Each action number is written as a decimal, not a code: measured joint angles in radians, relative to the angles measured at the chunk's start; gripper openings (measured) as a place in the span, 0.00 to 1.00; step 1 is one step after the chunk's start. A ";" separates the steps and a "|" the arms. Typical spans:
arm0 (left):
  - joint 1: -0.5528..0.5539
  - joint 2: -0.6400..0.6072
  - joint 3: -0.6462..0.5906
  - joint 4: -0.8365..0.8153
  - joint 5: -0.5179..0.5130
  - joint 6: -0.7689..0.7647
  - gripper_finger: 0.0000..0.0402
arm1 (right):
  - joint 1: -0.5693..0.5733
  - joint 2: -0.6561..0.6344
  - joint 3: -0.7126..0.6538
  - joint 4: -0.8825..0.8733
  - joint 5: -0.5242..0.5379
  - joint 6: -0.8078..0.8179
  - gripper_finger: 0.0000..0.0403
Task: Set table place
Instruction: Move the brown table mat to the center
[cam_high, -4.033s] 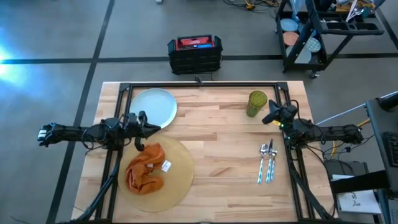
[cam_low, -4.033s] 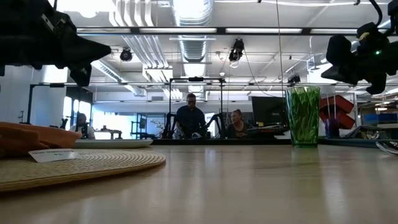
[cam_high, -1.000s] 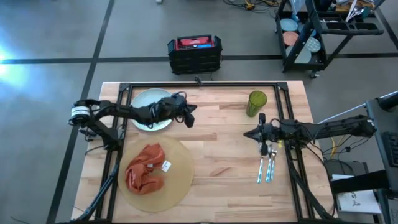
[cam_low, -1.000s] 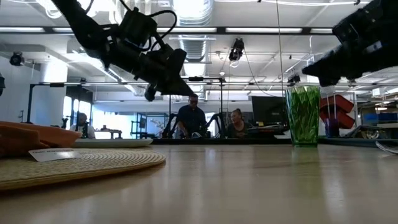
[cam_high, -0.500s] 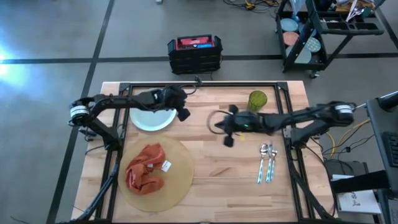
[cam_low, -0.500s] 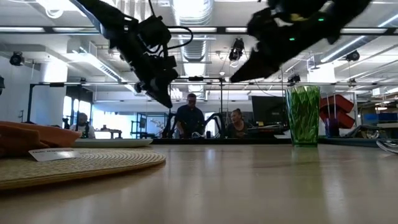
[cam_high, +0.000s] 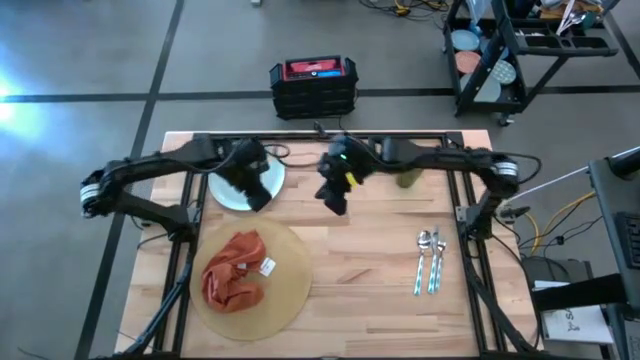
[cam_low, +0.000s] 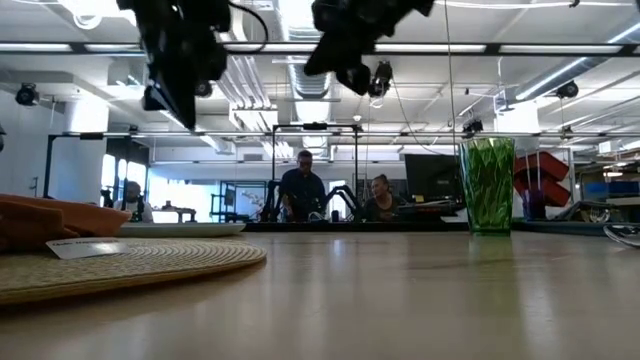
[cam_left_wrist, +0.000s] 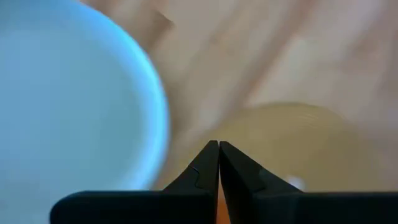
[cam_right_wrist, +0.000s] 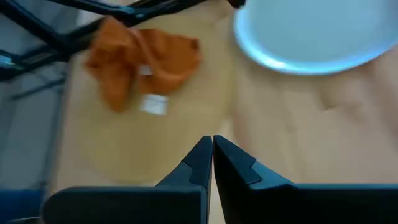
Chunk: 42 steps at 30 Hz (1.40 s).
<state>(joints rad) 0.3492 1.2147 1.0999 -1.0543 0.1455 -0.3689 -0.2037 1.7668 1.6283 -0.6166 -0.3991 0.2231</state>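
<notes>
Plate (cam_high: 240, 172) as landmark, unplaced at the table's (cam_high: 350, 250) far edge. I hold the left gripper (cam_high: 255, 188), fingers together, over its near rim; right gripper (cam_high: 333, 195), likewise closed, beside it; placemat (cam_high: 285, 290) with napkin (cam_high: 233, 272) nearer, awaiting the plate.

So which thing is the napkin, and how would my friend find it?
Start at the light-wood plank table, then find the round tan placemat near its front-left corner. The crumpled orange cloth napkin lies on it, the only soft, bright orange thing there, with a small white tag.
</notes>
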 joint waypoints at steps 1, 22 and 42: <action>-0.024 -0.024 -0.010 -0.002 0.024 -0.041 0.00 | 0.001 0.033 0.059 -0.036 -0.035 0.013 0.00; -0.556 -0.065 -0.389 0.286 -0.108 -0.832 0.00 | 0.112 0.542 0.409 -0.142 -0.102 -0.173 0.00; -0.578 -0.089 -0.119 -0.031 -0.255 -0.876 0.00 | 0.125 0.693 0.409 -0.033 -0.061 -0.199 0.00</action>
<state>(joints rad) -0.2287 1.1257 0.9810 -1.0852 -0.1090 -1.2450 -0.0788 2.4595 2.0373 -0.6497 -0.4602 0.0245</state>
